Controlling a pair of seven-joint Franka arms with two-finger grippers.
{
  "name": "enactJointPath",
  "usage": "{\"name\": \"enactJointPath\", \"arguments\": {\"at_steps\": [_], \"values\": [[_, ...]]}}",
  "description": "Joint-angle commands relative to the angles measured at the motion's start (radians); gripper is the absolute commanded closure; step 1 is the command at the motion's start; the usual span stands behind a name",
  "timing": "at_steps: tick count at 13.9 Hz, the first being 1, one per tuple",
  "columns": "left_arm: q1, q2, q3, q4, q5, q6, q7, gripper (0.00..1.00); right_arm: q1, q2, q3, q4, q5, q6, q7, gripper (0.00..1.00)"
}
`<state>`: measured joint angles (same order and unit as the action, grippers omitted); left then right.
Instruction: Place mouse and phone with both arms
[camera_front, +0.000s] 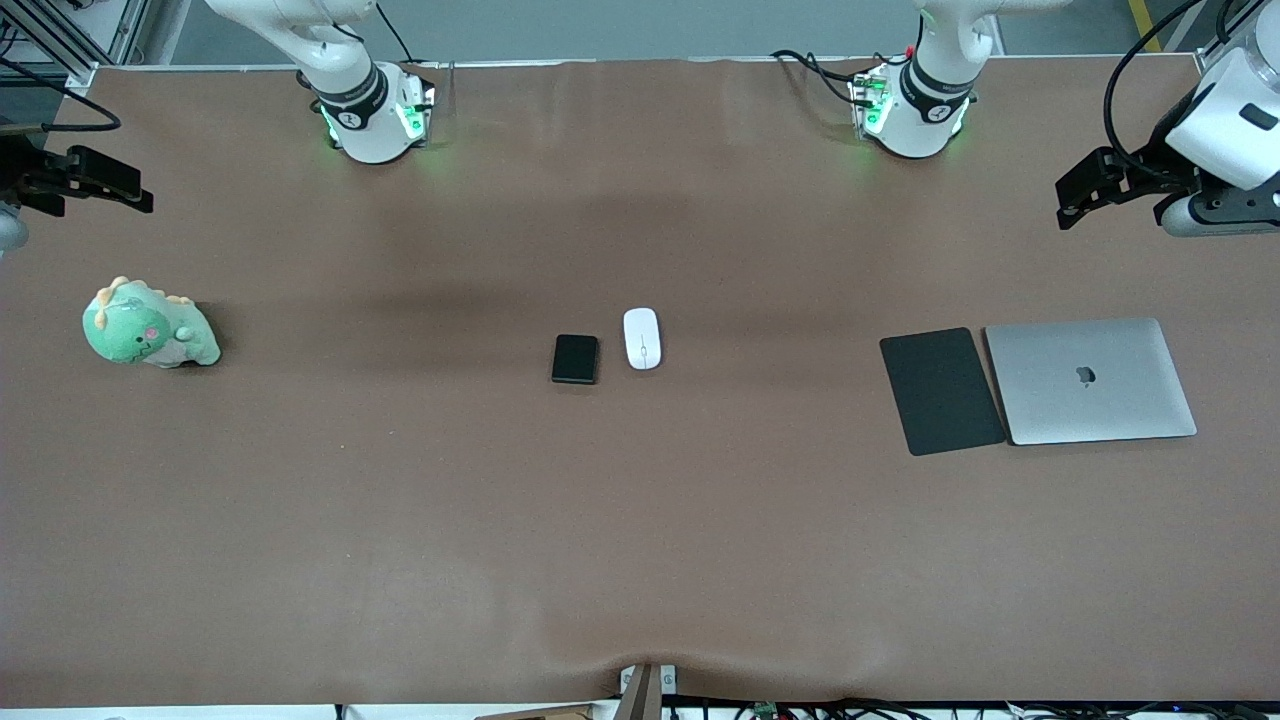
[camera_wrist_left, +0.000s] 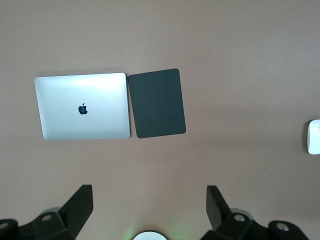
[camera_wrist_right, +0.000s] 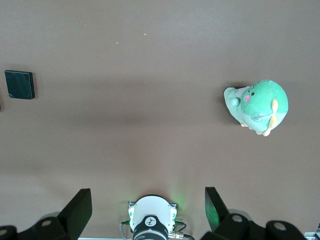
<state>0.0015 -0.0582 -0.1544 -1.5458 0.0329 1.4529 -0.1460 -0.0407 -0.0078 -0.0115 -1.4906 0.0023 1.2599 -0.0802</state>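
The white mouse (camera_front: 641, 338) and the black phone (camera_front: 575, 358) lie side by side at the table's middle, the phone toward the right arm's end. My left gripper (camera_front: 1068, 205) is open and empty, held high over the left arm's end of the table; its wrist view (camera_wrist_left: 149, 205) shows the mouse (camera_wrist_left: 314, 137) at the frame's edge. My right gripper (camera_front: 135, 192) is open and empty, held high over the right arm's end; its wrist view (camera_wrist_right: 148, 205) shows the phone (camera_wrist_right: 20, 84). Both grippers are far from the two things.
A black mouse pad (camera_front: 940, 390) lies beside a closed silver laptop (camera_front: 1090, 380) toward the left arm's end; both show in the left wrist view (camera_wrist_left: 156, 103), (camera_wrist_left: 82, 106). A green dinosaur plush (camera_front: 150, 325) sits toward the right arm's end (camera_wrist_right: 257, 106).
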Motion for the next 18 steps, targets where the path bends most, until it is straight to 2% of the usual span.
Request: {"name": "enactJointPath", "arguments": {"at_steps": [1,18], "values": [[0.005,0.012,-0.005,0.030,-0.010,-0.019,0.002,0.00,-0.018,-0.006,0.011,-0.002,-0.007,-0.010,-0.001,0.00],[0.002,0.021,-0.007,0.023,-0.011,-0.017,-0.006,0.00,-0.019,-0.006,0.011,-0.002,-0.007,-0.019,-0.001,0.00]]}}
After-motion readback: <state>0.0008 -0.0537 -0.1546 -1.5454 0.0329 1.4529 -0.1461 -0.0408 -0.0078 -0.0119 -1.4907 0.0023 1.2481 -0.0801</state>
